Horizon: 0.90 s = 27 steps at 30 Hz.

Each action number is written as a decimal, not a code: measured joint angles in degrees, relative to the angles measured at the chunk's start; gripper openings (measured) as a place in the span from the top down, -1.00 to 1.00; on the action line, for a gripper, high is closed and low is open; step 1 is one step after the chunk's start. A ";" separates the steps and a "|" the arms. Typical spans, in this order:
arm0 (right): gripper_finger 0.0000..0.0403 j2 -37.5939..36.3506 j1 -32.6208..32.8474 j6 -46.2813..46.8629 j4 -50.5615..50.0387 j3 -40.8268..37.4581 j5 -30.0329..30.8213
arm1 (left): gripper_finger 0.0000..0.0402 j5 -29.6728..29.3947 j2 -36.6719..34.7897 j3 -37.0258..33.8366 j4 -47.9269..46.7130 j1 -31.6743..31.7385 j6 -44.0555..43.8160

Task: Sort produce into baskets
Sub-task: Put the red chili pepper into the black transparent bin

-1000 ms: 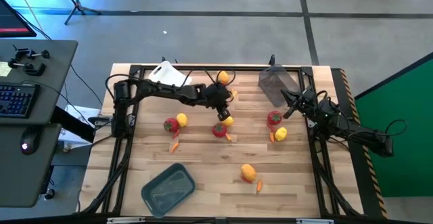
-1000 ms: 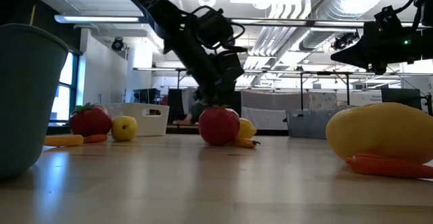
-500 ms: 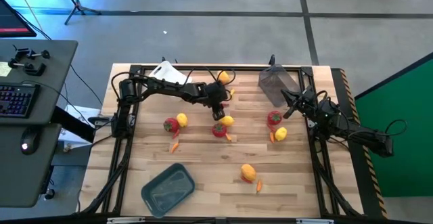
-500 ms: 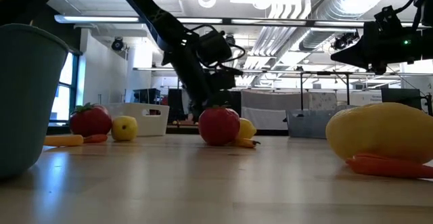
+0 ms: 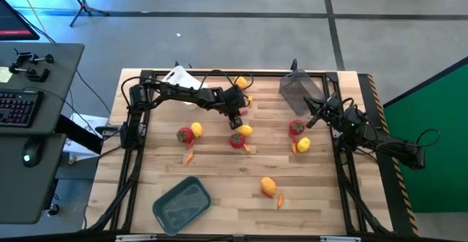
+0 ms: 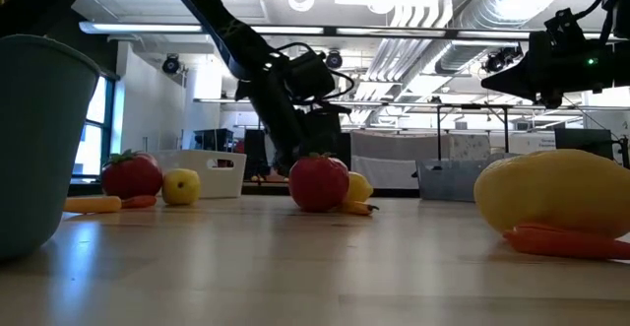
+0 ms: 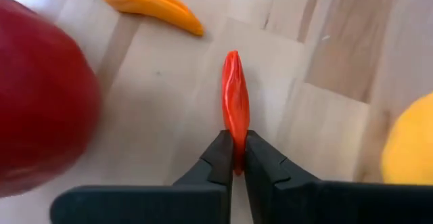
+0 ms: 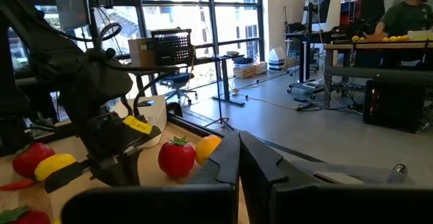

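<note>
Wooden desk (image 5: 219,191) from above: left tool (image 5: 235,120) beside a red fruit (image 5: 237,140); right tool (image 5: 313,112), fingers together, near the smoky basket (image 5: 298,90). Left wrist view: tool pinching a thin red piece (image 7: 235,105).

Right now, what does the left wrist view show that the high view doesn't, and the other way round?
Only the left wrist view: the left gripper is shut on a thin red pepper, with an orange pepper lying apart on the wood. Only the high view: the whole table, the grey-blue basket near the front edge, the dark see-through basket at the back, and the right gripper waiting beside a red fruit. Both: the left gripper low over the table's middle, next to a red fruit and a yellow fruit.
</note>
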 joint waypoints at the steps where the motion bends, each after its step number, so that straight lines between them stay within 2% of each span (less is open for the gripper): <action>1: 1.00 0.00 0.00 0.00 0.02 0.00 0.02 | 0.97 1.11 0.00 0.39 -0.59 0.00 -0.97; 8: 1.00 0.00 0.02 0.00 0.00 -0.01 0.00 | 0.99 6.28 0.07 7.58 -0.87 -0.89 -8.69; 16: 1.00 0.00 0.01 0.00 0.00 -0.01 0.00 | 1.00 4.75 1.55 18.18 5.00 -2.39 -22.70; 20: 1.00 0.00 0.01 0.01 0.01 0.00 0.00 | 1.00 0.47 6.90 25.79 5.22 -4.02 -27.41; 27: 1.00 -0.03 0.01 0.00 0.02 -0.01 0.03 | 1.00 -0.95 18.85 43.24 5.57 -4.53 -33.17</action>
